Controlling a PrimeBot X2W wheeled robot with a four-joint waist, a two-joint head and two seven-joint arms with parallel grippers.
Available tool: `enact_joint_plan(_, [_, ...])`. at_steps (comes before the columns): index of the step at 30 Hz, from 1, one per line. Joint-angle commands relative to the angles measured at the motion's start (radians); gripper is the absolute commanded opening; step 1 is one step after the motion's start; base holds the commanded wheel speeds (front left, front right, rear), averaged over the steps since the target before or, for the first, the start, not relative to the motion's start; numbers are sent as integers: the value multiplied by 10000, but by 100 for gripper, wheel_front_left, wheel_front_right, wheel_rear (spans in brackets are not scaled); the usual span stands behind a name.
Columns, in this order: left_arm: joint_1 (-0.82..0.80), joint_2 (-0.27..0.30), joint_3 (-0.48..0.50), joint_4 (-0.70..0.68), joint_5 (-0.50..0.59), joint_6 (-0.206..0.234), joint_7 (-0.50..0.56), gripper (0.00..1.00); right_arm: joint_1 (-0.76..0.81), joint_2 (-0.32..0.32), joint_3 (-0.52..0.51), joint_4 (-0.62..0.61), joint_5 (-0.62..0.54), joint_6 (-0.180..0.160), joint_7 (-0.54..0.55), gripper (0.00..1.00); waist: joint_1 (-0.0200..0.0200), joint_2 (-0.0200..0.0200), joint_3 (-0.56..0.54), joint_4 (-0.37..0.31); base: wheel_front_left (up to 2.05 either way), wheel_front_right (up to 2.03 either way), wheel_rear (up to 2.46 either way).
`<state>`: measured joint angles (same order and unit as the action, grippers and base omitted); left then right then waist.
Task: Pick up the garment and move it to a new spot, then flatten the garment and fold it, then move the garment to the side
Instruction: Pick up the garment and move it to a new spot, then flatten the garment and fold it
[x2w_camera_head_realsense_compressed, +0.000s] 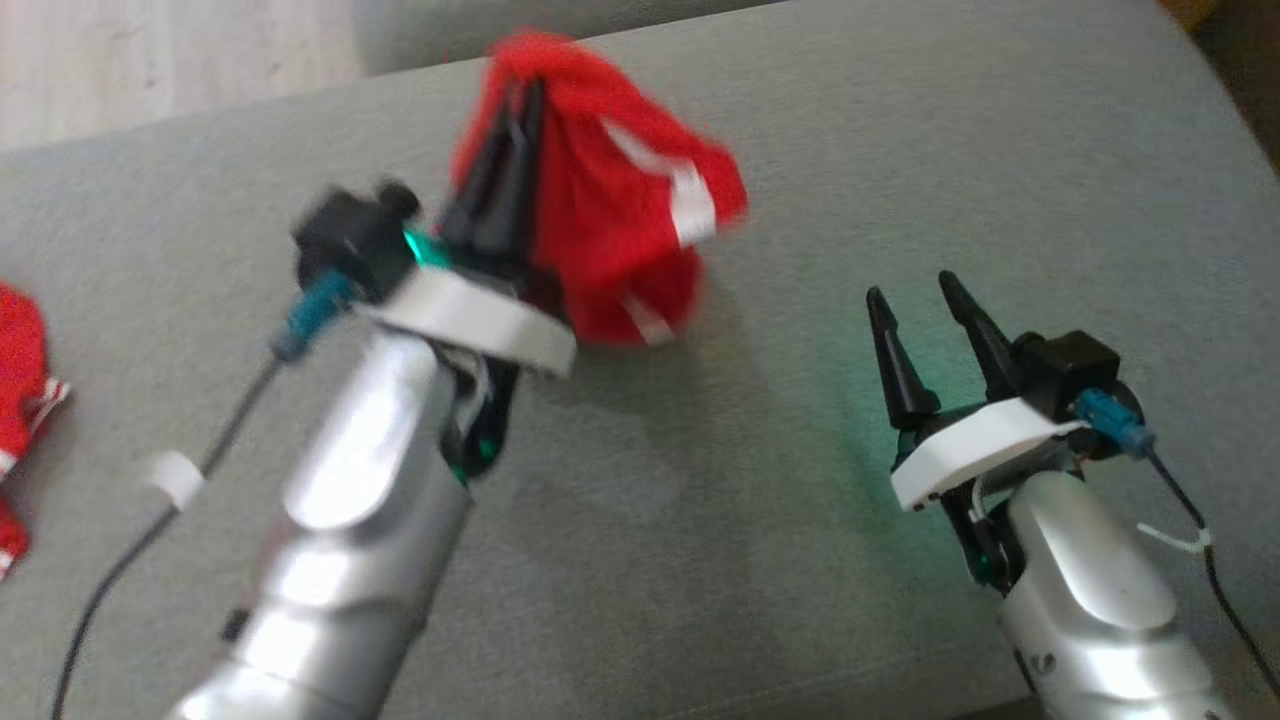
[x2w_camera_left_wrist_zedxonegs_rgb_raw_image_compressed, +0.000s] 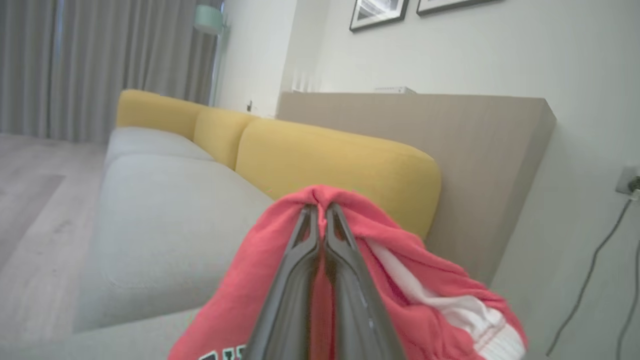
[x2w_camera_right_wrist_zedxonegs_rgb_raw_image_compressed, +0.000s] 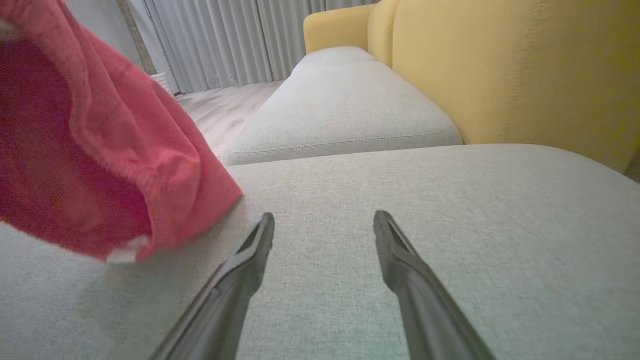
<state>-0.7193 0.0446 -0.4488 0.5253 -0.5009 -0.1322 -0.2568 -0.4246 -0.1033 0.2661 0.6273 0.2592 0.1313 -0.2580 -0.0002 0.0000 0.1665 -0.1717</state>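
Red cloth hangs from our left jaws. It is the garment (x2w_camera_head_realsense_compressed: 600, 220), red with white stripes, and it is bunched up like a little tent. Our left jaws are squeezed tight together, with a fold of the garment pinched between the tips.

The garment is up over the grey sofa seat (x2w_camera_head_realsense_compressed: 950, 150), near the middle and toward the far side. Its bottom edge hangs low, close to the seat, and we cannot tell if it touches.

Our right jaws are spread wide apart and hold nothing. They sit low over the seat, well to the right of the garment. Another red cloth (x2w_camera_head_realsense_compressed: 22, 380) lies at the left edge of the seat.

We think the first step is half done. The garment is picked up, but it is not put down in a new spot yet. After that we have to lay it flat, fold it, and move it to the side. So most of the job is left.
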Motion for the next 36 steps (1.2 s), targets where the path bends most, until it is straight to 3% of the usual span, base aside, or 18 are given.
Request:
enact_joint_plan(1, [98, 161, 31, -282, -59, 17, -48, 0, -7, 158, 266, -311, 49, -6, -38, 100, 2, 0, -143, -425, 0, 0, 0])
enact_joint_plan(3, [509, 98, -264, -139, -20, 17, -48, 0, 29, 166, 291, -311, 45, -6, -38, 100, 2, 0, -82, -493, 0, 0, 0])
enact_joint_plan(4, [710, 82, -351, -34, -4, 17, -48, 39, 41, 169, 283, -309, 52, -6, -38, 100, 2, 0, -47, -508, 0, 0, 0])
enact_joint_plan(5, [884, 74, -374, 37, 84, 17, -49, 100, 42, 173, 276, -307, 55, -6, -38, 100, 2, 0, -12, -516, 0, 0, 0])
enact_joint_plan(10, [1885, 62, 267, 173, 927, 114, -49, 100, 127, 190, 86, -306, 55, -6, -38, 100, 2, 0, -35, -234, 0, 0, 0])
enact_joint_plan(16, [3469, 171, 1999, -654, 1980, 410, -49, 100, 517, 151, -271, -301, -12, -6, -38, 100, 2, 0, -538, 502, 0, 0, 0])
enact_joint_plan(25, [6049, 184, 4005, -1827, 2959, 502, -49, 100, 1427, 170, -821, -255, -76, -6, -38, 100, 2, 0, -1369, 1238, 0, 0, 0])
enact_joint_plan(32, [7531, 70, 4686, -2558, 3205, 505, -49, 100, 2010, 236, -1080, -276, -57, -6, -38, 100, 2, 0, -1507, 1549, 0, 0, 0])
enact_joint_plan(36, [7764, 61, 4467, -2654, 2870, 567, -49, 100, 2136, 287, -919, -274, -67, -6, -38, 100, 2, 0, -1467, 1693, 0, 0, 0])
